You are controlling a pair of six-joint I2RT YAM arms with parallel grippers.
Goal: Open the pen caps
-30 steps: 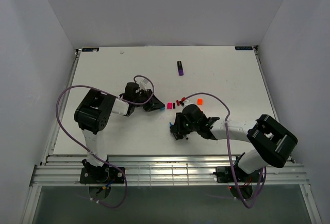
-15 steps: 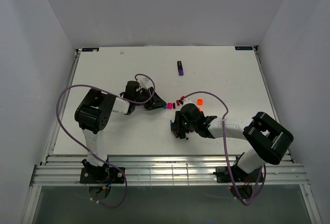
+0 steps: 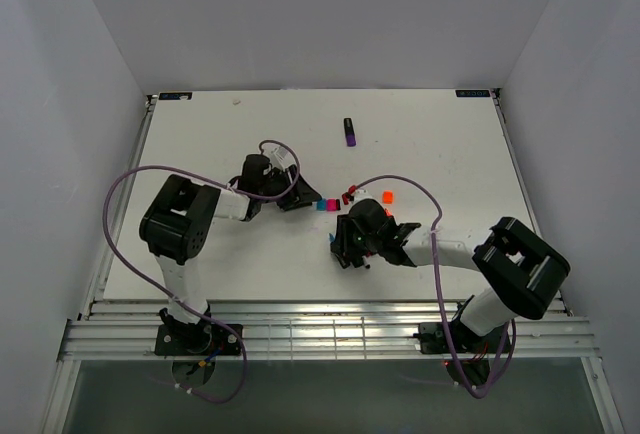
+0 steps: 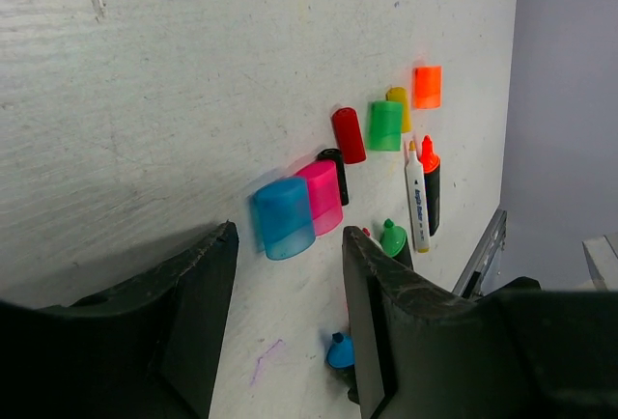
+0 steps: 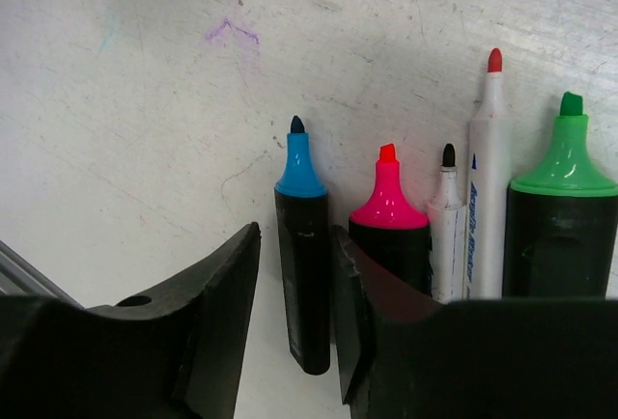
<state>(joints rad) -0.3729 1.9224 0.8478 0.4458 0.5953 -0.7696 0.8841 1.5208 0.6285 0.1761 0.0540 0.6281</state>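
My left gripper (image 4: pixel 290 269) (image 3: pixel 303 197) stands open, and a loose blue cap (image 4: pixel 284 218) lies on the table just past its fingertips, next to a pink cap (image 4: pixel 323 195). Further on lie red (image 4: pixel 349 134), green (image 4: pixel 385 125) and orange (image 4: pixel 427 86) caps. My right gripper (image 5: pixel 295 236) (image 3: pixel 345 249) is open around an uncapped blue-tipped black marker (image 5: pixel 304 274), which rests on the table. Beside it lie a pink-tipped marker (image 5: pixel 388 221), two thin white pens (image 5: pixel 488 187) and a green-tipped marker (image 5: pixel 565 197). A purple-capped marker (image 3: pixel 349 132) lies apart at the back.
The white table (image 3: pixel 200 134) has a flat back edge and a metal rail along its near side (image 3: pixel 320 329). A faint purple ink scribble (image 5: pixel 230 30) marks the surface. Purple cables (image 3: pixel 130 194) loop off both arms.
Both grippers have opened. The left has let go of the blue cap, now lying by the pink one. The right has loosened from the blue-tipped marker, which lies between its fingers.
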